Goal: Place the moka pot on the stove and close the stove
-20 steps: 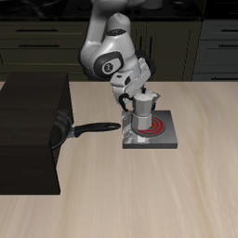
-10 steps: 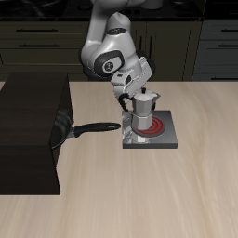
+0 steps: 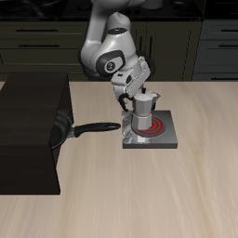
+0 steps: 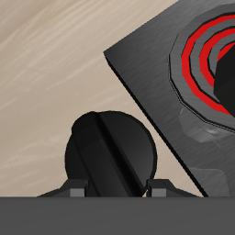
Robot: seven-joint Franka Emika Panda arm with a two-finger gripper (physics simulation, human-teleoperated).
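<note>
The jaws are hard to read: in the exterior view the gripper (image 3: 128, 96) is sitting low beside the moka pot (image 3: 142, 113), on the pot's frying-pan side, and its fingers are hidden behind the wrist. In the wrist view only two small grey fingertip (image 4: 157, 190) stubs are showing, flanking the stove's round black knob (image 4: 111, 155); whether they are pressing it or merely straddling it, I cannot tell.

The moka pot is standing upright on the stove (image 3: 152, 136), over the red-glowing spiral coil (image 3: 157, 126), toward the edge nearest the frying pan. The stove is lying flat on the wooden table (image 3: 139, 195), and its grey corner is cutting diagonally across the wrist view (image 4: 147, 101), bare wood beyond it.

The black frying pan (image 3: 61, 130) is sticking partly out of the large black box (image 3: 30, 130), and its long handle (image 3: 97, 127) is reaching toward the stove, the tip just beside the stove's edge and below the gripper. That side is crowded. Wood is lying bare toward the table's front edge and past the stove's far side.
</note>
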